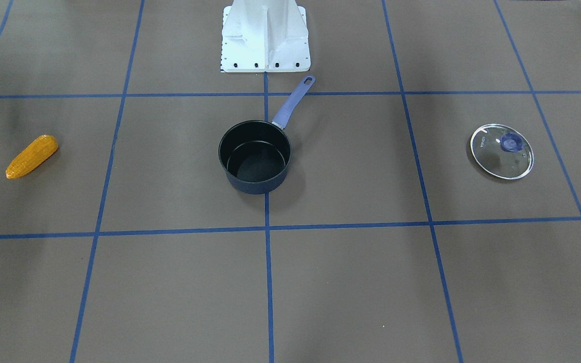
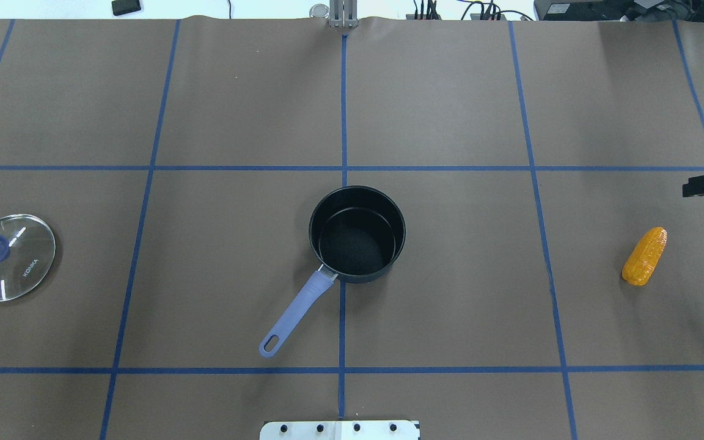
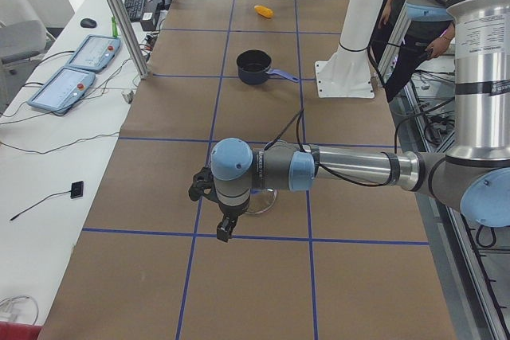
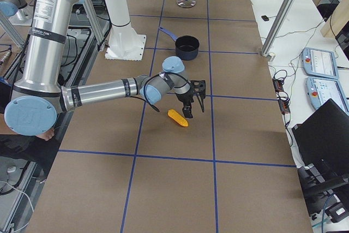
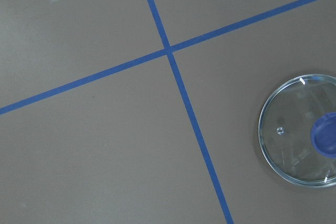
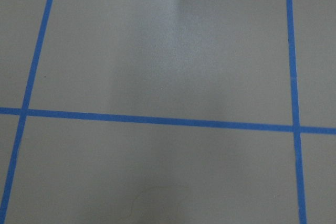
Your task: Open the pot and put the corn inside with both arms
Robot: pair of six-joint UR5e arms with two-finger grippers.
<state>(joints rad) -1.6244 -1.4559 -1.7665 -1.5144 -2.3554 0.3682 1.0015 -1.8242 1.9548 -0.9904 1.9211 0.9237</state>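
Observation:
The dark pot [image 1: 257, 185] with a purple handle [image 2: 294, 315] stands open and empty at the table's middle, and it also shows in the overhead view [image 2: 364, 278]. Its glass lid [image 2: 10, 256] with a blue knob lies flat on my left side, and also shows in the left wrist view [image 5: 294, 135]. The orange-yellow corn [image 2: 645, 256] lies on my right side. My right gripper [image 4: 195, 110] hangs just beyond the corn [image 4: 178, 118], open and empty; its edge shows in the overhead view [image 2: 703, 184]. My left gripper [image 3: 213, 216] hangs beside the lid, open.
The white robot base [image 1: 265, 35] stands behind the pot, and the pot's handle points toward it. Blue tape lines grid the brown table cover. Control pendants [image 3: 76, 69] lie on the white side table. A person [image 3: 414, 29] stands beside the base.

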